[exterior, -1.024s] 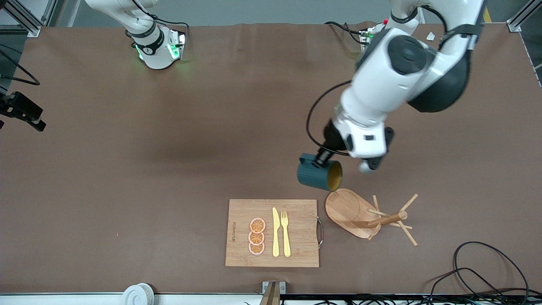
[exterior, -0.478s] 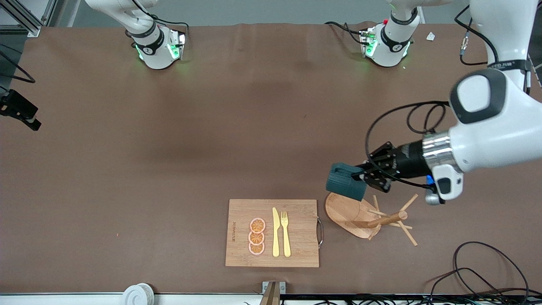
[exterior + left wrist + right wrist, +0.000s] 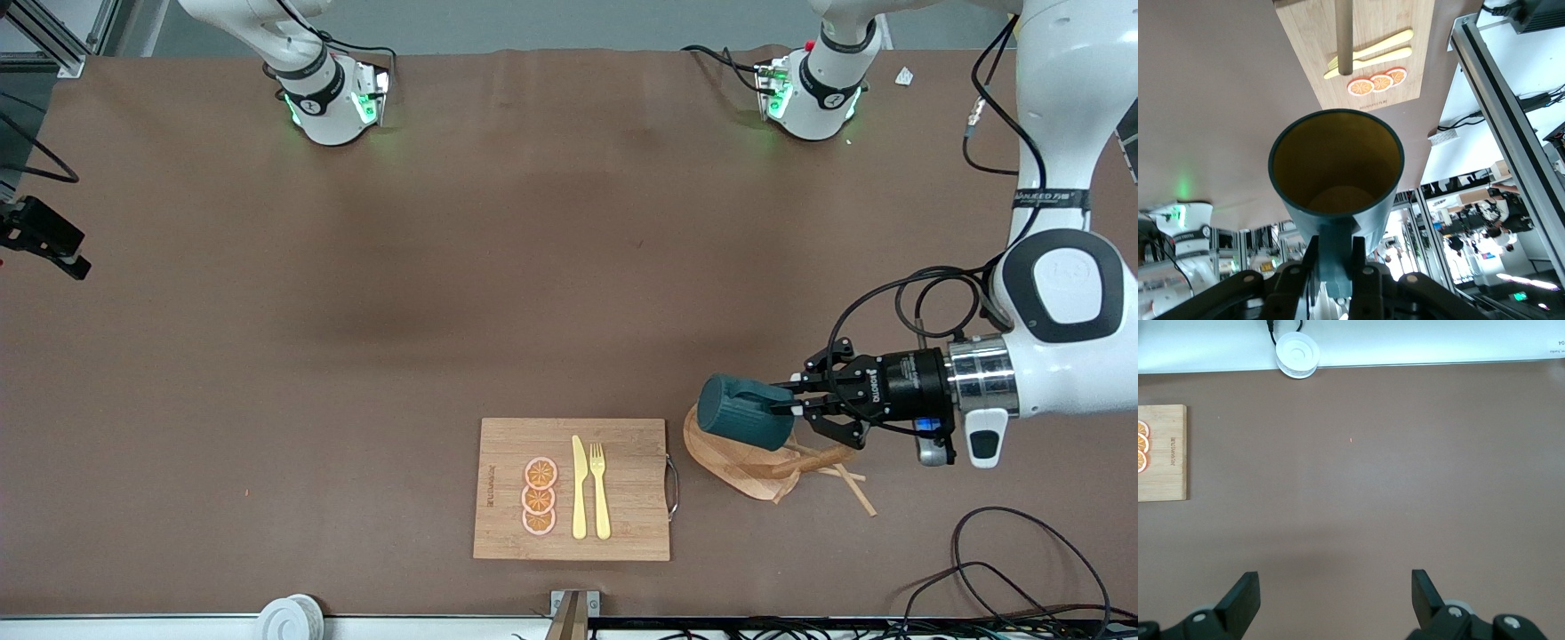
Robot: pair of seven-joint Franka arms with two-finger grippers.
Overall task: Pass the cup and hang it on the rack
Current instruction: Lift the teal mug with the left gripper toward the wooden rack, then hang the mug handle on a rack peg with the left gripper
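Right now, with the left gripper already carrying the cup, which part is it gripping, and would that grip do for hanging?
The left gripper is shut on the cup at its handle, coming from the handle side. The cup lies sideways over the rack, mouth toward the gripper. For hanging, the open mouth can go over a peg, so this grip on the handle will do.

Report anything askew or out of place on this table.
Nothing looks spilled or damaged. The cup lies on its side in the air, clamped at its handle by the left gripper over the rack. The right gripper hangs open over bare table.
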